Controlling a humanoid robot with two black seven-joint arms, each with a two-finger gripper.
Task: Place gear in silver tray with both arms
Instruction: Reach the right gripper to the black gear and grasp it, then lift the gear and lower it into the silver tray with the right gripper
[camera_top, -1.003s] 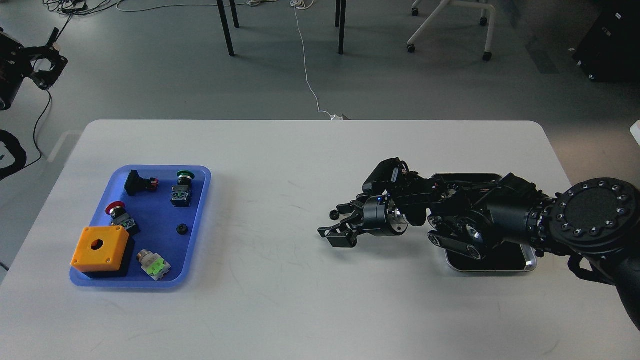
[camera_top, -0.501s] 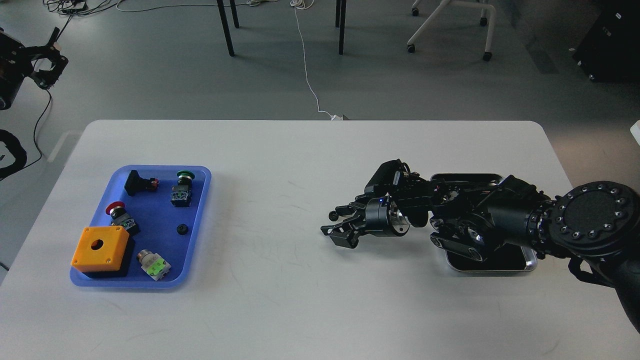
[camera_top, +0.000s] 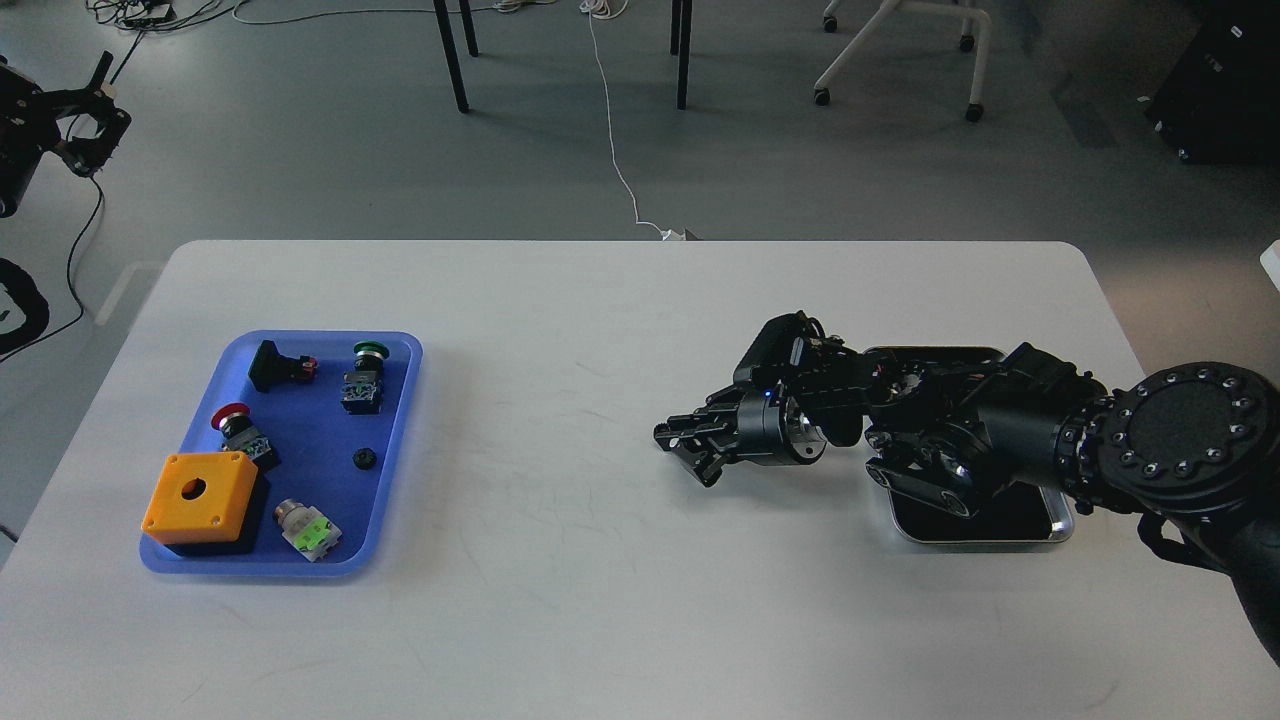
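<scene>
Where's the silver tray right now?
In the head view the silver tray sits on the right side of the white table, mostly hidden under the right arm, far from the blue tray.

two trays: one blue tray (camera_top: 395, 440), one silver tray (camera_top: 1060, 525); three push buttons, one orange box (camera_top: 200, 497), two black gears (camera_top: 365, 459).

Even, diffuse daylight fills the frame, brightest on the white table (camera_top: 600, 620), which looks slightly washed out. Shadows are soft and faint (a pale one beneath the right arm (camera_top: 1000, 430), centre right). The focus is sharp throughout, with no motion blur or noticeable edge distortion.
</scene>
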